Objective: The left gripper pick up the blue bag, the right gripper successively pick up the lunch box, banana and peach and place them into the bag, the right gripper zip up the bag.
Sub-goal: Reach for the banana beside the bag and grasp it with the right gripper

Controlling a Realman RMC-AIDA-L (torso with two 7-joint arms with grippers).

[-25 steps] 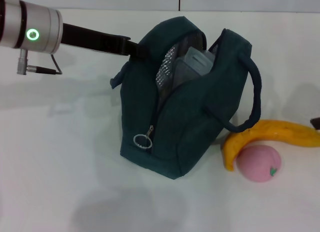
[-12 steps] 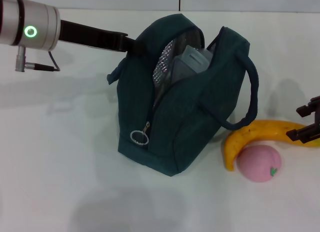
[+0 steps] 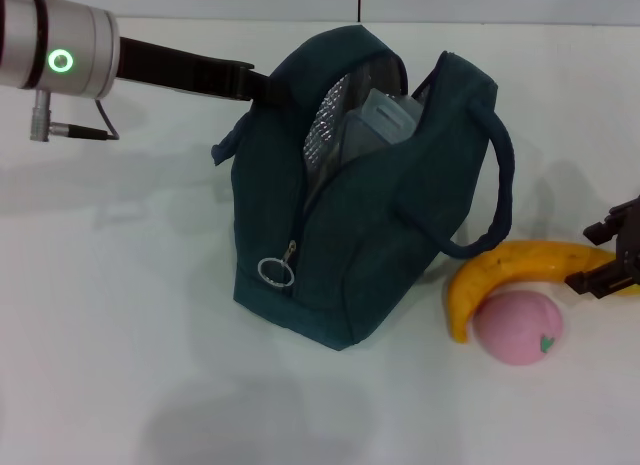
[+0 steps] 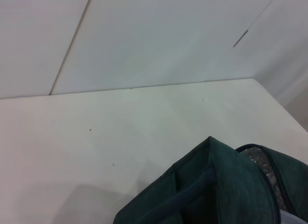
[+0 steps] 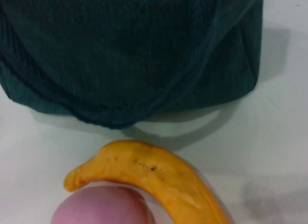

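The blue bag (image 3: 370, 225) stands tilted mid-table with its top unzipped, and the lunch box (image 3: 392, 118) sits inside against the silver lining. My left gripper (image 3: 258, 85) reaches in from the upper left and is shut on the bag's far-side handle; its fingertips are hidden by fabric. The banana (image 3: 520, 268) lies right of the bag, curled around the peach (image 3: 518, 328). My right gripper (image 3: 582, 256) comes in from the right edge, open, one finger on each side of the banana's far end. The right wrist view shows the banana (image 5: 154, 173), the peach (image 5: 101, 207) and the bag (image 5: 130, 50).
The zipper's metal ring pull (image 3: 274, 272) hangs on the bag's front end. One loop handle (image 3: 505, 185) droops over the banana's near end. The white table (image 3: 120, 315) runs to a wall behind. The left wrist view shows the bag's top (image 4: 226, 185).
My right gripper has come into view from the right edge and has sunk over the banana's end. The bag has shifted slightly left with the left arm.
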